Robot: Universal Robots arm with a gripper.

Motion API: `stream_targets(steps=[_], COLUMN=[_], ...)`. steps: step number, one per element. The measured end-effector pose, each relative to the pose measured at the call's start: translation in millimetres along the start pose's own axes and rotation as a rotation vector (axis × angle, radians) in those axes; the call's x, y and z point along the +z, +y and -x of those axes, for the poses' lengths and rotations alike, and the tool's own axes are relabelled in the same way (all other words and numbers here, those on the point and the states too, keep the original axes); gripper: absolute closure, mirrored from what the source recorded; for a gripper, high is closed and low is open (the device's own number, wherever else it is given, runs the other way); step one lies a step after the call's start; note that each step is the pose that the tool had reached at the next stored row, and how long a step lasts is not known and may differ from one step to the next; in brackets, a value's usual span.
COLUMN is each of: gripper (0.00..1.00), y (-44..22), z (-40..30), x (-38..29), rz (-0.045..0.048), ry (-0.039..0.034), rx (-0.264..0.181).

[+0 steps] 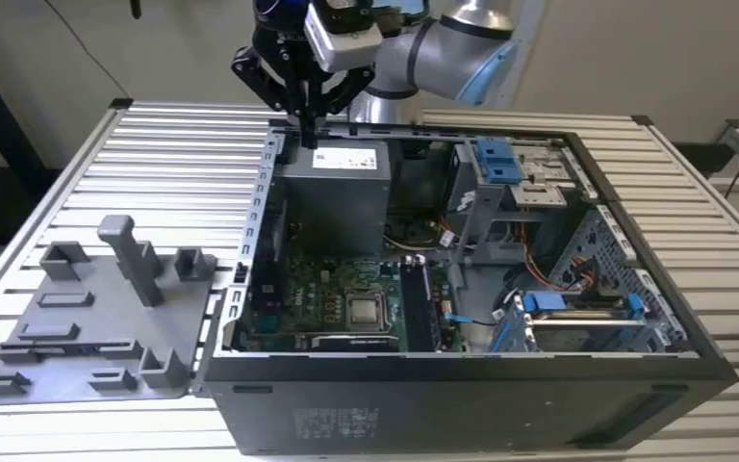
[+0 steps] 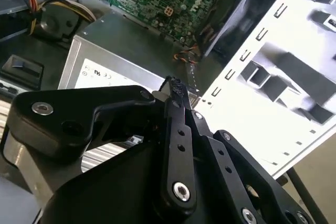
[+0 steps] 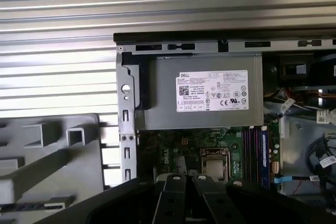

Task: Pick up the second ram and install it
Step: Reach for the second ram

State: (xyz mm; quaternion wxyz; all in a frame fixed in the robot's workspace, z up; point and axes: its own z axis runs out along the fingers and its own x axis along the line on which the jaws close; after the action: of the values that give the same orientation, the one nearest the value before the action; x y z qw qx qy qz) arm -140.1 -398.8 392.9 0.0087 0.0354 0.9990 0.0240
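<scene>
Gripper (image 1: 307, 133) poised over the rear corner of the case

Arm (image 1: 453, 43) reaches in from behind the open computer case (image 1: 472, 409), with the wrist turned straight down. The gripper hangs vertically above the power supply (image 1: 338, 192), near the case wall on the exterior view's left. In the second wrist view its fingers (image 2: 178, 129) lie closed together with nothing between them. A dark ram stick (image 1: 418, 306) stands on edge in the motherboard (image 1: 324, 289) slots, just beside the processor socket (image 1: 367, 310). The grey tray (image 1: 88, 332) lies outside the case.

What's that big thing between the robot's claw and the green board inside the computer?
In the exterior view, the grey power supply box sits between the gripper and the green motherboard.
</scene>
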Motion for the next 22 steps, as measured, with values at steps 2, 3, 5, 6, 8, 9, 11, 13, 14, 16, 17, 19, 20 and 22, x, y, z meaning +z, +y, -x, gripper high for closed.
stream_targets(steps=[2,3,5,6,8,9,11,13,14,16,17,19,20,22], gripper=[0.89,0.89,0.89,0.89,0.89,0.89,0.89,0.89,0.89,0.89,0.89,0.89,0.89,0.89], y=[-0.2,-0.3,-0.4,-0.5,-0.6,-0.7,-0.9,-1.0,-1.1,-1.3,-1.4,-1.6,-1.7,-1.8], z=[-2.7,-3.8,-6.0,-6.9,-8.9,-9.9,-12.0,-14.3,-15.6,-18.1,-19.4,-22.1,-23.4,-25.9], x=[0.0,0.0,0.1,0.1,0.1,0.1,0.0,0.1,0.1,0.1,0.1,0.0,0.0,0.0], rz=[-0.0001,-0.0001,-0.0001,-0.0001,-0.0003,-0.0003,-0.0005,-0.0005,-0.0006,-0.0007,-0.0007,-0.0008,-0.0009,-0.0010], ry=[0.0008,0.0013,0.0023,0.0029,0.0044,0.0050,0.0064,0.0074,0.0081,0.0094,0.0100,0.0114,0.0120,0.0134], rx=[0.000,0.000,0.000,0.000,0.000,0.000,0.000,0.000,0.000,0.000,0.000,0.000,0.001,0.001])
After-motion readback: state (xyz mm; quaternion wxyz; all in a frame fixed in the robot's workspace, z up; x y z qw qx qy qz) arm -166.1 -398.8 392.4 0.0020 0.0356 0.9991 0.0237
